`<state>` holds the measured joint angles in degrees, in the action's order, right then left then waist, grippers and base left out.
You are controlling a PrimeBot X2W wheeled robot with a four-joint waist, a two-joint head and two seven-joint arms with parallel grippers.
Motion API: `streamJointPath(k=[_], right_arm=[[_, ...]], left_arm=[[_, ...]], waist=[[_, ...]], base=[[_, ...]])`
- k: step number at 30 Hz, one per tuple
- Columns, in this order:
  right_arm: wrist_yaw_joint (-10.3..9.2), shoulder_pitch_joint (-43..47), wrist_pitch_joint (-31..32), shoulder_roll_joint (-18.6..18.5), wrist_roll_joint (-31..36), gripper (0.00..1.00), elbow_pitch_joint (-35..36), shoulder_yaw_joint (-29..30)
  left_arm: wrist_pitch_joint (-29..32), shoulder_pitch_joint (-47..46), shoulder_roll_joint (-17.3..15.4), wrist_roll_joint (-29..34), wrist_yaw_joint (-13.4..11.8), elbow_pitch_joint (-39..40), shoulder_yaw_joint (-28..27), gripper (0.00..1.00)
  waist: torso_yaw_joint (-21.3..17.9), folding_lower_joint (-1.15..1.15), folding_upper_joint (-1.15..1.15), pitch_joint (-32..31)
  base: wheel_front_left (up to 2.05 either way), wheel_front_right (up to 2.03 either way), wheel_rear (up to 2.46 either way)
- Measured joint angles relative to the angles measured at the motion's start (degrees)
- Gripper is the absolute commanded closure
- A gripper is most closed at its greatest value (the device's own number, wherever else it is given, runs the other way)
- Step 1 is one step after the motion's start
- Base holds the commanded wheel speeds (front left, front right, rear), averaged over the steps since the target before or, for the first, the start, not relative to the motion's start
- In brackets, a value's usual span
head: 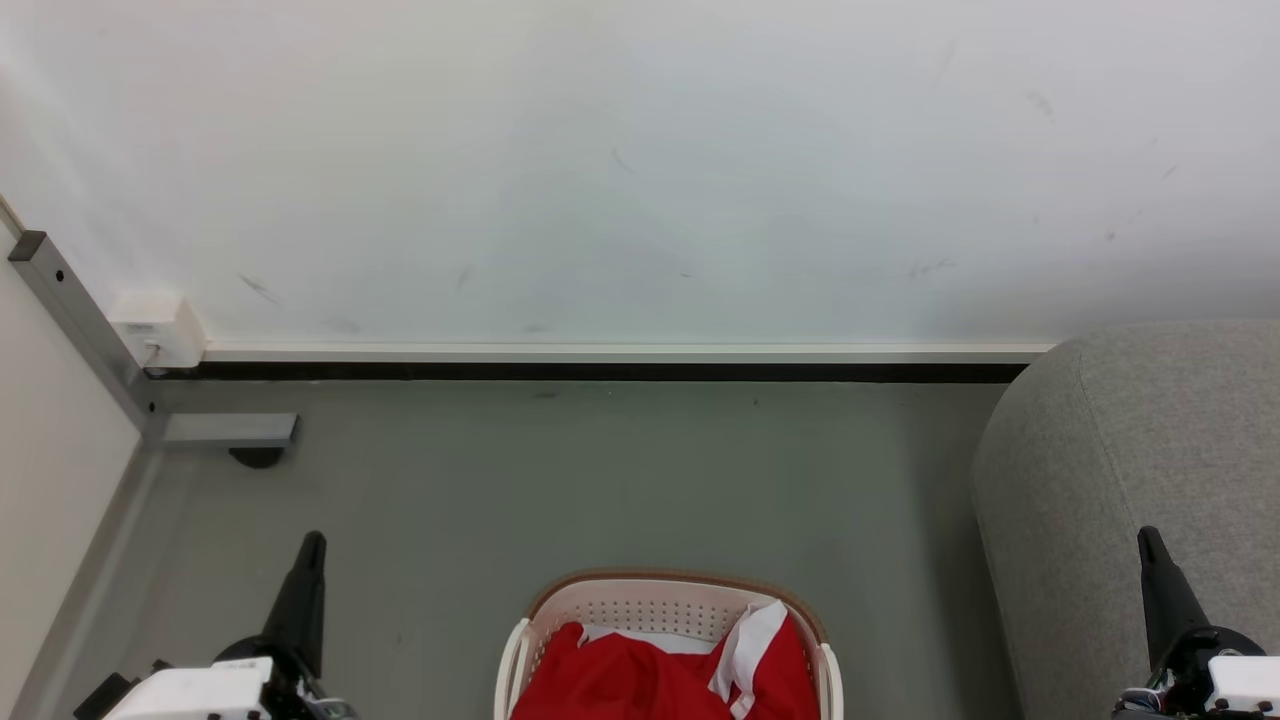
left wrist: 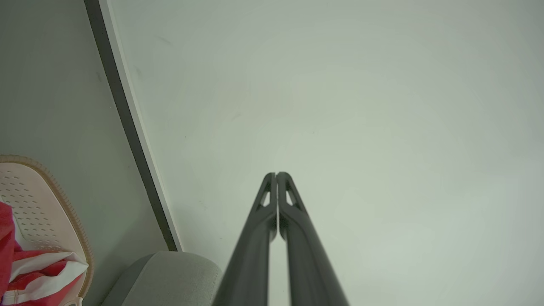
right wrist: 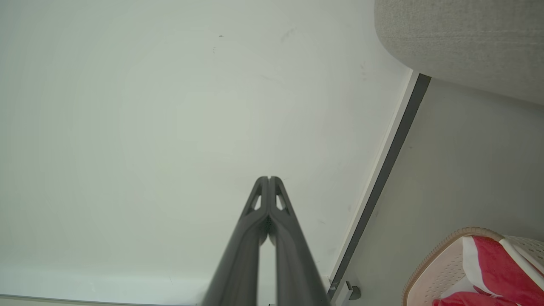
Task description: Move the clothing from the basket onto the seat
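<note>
The cream basket (head: 640, 600) with its brown rim sits on the floor at the bottom centre of the head view, filled with red clothing (head: 640, 680) trimmed in white. The grey seat (head: 1130, 480) rises at the right. My left gripper (head: 312, 545) stands shut at the lower left, left of the basket, holding nothing. My right gripper (head: 1148, 540) is shut at the lower right, in front of the seat, also empty. The left wrist view has the shut left gripper (left wrist: 276, 174), basket (left wrist: 38, 204), clothing (left wrist: 8, 238) and seat (left wrist: 170, 276). The right wrist view has the shut right gripper (right wrist: 269, 178), basket (right wrist: 442, 263), clothing (right wrist: 488, 267) and seat (right wrist: 463, 38).
A white wall (head: 640, 170) with a dark baseboard (head: 600, 371) runs across behind the basket. A grey metal frame leg (head: 100, 340) and its foot (head: 230, 430) stand at the left by a pale panel. Grey floor (head: 600, 480) lies between basket and wall.
</note>
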<state>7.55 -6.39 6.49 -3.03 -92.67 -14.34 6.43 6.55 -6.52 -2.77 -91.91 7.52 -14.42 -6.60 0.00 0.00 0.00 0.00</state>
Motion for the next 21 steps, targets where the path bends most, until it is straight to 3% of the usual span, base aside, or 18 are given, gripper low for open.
streamJointPath(k=[21], right_arm=[[0.00,0.0,0.0,0.0,0.0,1.00,0.0,0.0]], left_arm=[[0.0,0.0,0.0,0.0,0.0,0.0,0.0,1.00]], waist=[[0.0,0.00,0.00,0.0]], base=[[0.00,0.00,0.00]])
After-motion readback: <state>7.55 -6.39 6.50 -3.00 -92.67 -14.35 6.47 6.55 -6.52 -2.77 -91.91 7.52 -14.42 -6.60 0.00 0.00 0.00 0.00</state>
